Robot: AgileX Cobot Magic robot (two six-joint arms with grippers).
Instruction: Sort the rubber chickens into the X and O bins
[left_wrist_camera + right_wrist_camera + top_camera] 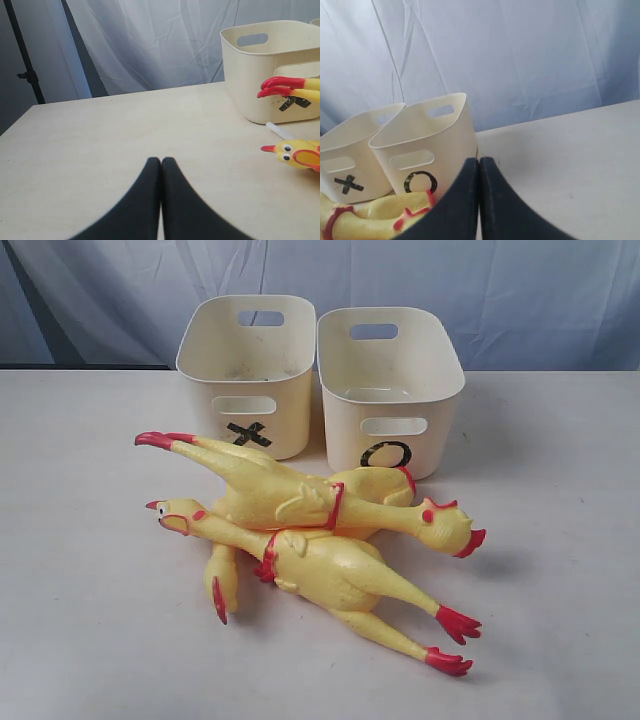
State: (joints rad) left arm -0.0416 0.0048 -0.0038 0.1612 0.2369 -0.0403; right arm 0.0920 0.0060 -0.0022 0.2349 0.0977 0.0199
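Two whole rubber chickens lie crossed in a pile on the table in front of the bins. The upper chicken (290, 495) has its head to the right and its red feet (280, 87) by the X bin (245, 370). The lower chicken (330, 570) points its head (295, 152) to the left. A yellow piece with a red tip (222, 580) sticks out under them. Another piece with a red collar (375, 485) lies against the O bin (390, 390). My left gripper (161, 160) and right gripper (480, 160) are shut on nothing, and neither shows in the exterior view.
Both bins stand side by side at the back of the pale table (100, 640), in front of a blue-grey curtain (500, 290). A dark stand (25, 60) rises past the table's far corner in the left wrist view. A thin white strip (280, 131) lies beside the X bin.
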